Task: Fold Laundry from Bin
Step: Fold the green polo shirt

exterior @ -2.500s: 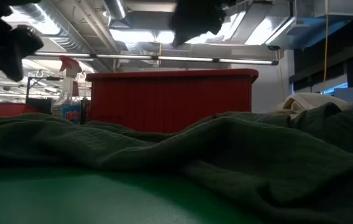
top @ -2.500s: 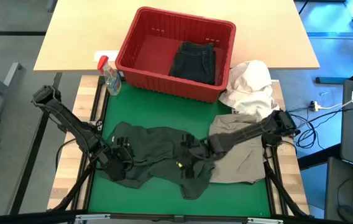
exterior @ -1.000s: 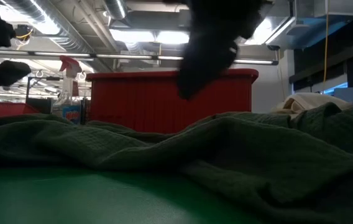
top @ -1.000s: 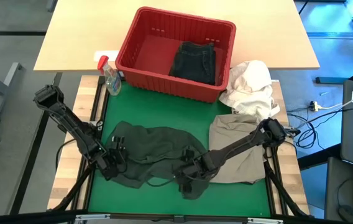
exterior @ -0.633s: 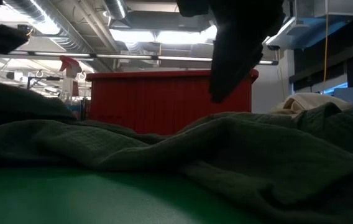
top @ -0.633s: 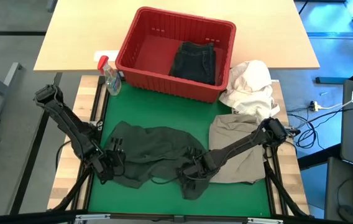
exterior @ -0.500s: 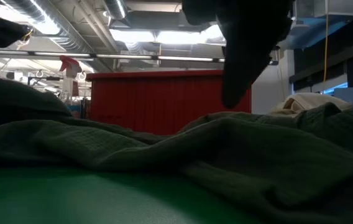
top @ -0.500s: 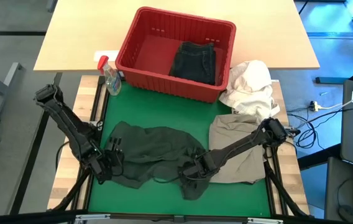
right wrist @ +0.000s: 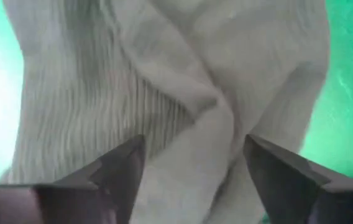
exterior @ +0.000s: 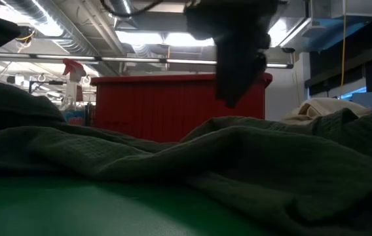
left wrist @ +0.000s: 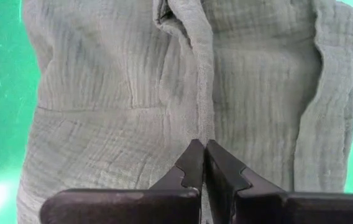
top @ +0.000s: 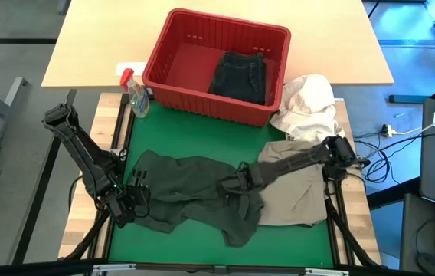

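Note:
A dark olive-grey garment [top: 191, 192] lies crumpled on the green mat [top: 202, 138]. My left gripper [top: 129, 201] is shut on its left end, seen in the left wrist view as [left wrist: 202, 155]. Over the garment's middle, my right gripper [top: 233, 186] hangs open and clear of the cloth in the low view [exterior: 238, 72]; the fingers straddle a ridge of cloth in the right wrist view [right wrist: 192, 168]. A khaki garment [top: 294, 192] lies flat at the right. The red bin [top: 217, 65] holds a folded black garment [top: 240, 75]. My left gripper pinches a raised ridge of cloth [left wrist: 201, 127] at the garment's left end between its two fingertips, coming from above and slanting down. Fold or seam, I cannot tell. That end is humped up [exterior: 9, 105]; the rest lies on the mat.
A white cloth bundle [top: 309, 103] lies beside the bin's right end, touching the khaki garment's far edge. A clear spray bottle with a red top [top: 135, 96] stands left of the bin. Bare mat shows between bin and garments.
My left gripper has risen and drawn slightly toward the table's left edge, lifting the garment's left end into a hump. My right gripper has moved from the garment's near part toward the far edge, over its middle.

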You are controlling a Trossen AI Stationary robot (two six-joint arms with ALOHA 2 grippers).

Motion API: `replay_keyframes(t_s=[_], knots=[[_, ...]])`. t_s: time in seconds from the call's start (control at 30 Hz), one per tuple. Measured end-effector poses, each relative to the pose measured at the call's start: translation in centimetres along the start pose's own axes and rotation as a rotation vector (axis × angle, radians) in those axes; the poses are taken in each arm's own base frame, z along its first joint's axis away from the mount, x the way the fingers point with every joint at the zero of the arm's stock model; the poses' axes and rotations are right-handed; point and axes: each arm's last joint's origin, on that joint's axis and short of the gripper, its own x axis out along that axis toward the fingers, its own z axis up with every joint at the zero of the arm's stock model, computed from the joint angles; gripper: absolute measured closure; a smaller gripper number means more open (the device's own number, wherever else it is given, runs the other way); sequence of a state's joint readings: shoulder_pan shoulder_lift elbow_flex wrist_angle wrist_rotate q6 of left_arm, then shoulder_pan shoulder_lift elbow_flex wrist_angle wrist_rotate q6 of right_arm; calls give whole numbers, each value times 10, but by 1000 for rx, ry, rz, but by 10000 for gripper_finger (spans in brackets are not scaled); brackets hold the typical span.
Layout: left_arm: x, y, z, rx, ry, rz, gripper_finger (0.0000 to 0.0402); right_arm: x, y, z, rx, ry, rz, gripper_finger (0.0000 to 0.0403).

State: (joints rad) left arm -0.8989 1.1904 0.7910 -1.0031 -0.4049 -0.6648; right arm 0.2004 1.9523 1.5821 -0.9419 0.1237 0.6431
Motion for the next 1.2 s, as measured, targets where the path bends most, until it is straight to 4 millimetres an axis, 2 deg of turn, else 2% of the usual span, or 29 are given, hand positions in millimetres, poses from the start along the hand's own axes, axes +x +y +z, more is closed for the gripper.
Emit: replay_keyframes(t_s=[0.17,0.23,0.33,0.4,0.5,0.73,0.77,0.93,1.1,1.2], knots=[[0,0,0,-10,0,-3,399,14,-15,8,36,19,20,80],[0,0,0,-10,2,-4,399,19,-17,8,46,39,74,71],[0,0,0,-8,2,-4,399,30,-20,-2,58,107,72,75],[0,0,0,-8,2,-4,400,35,-20,-5,61,121,86,95],[0,0,0,-7,2,-5,399,36,-16,-9,47,127,94,153],[0,0,0,6,7,-4,398,34,-2,-17,-24,113,118,371],[0,0,0,7,10,-8,398,32,1,-19,-33,112,123,386],[-12,0,3,5,48,-43,399,13,17,-28,-75,111,242,368],[-32,1,5,15,91,-58,400,-16,26,-42,-105,76,259,395],[-42,3,4,4,104,-48,400,-35,27,-48,-101,38,267,390]])
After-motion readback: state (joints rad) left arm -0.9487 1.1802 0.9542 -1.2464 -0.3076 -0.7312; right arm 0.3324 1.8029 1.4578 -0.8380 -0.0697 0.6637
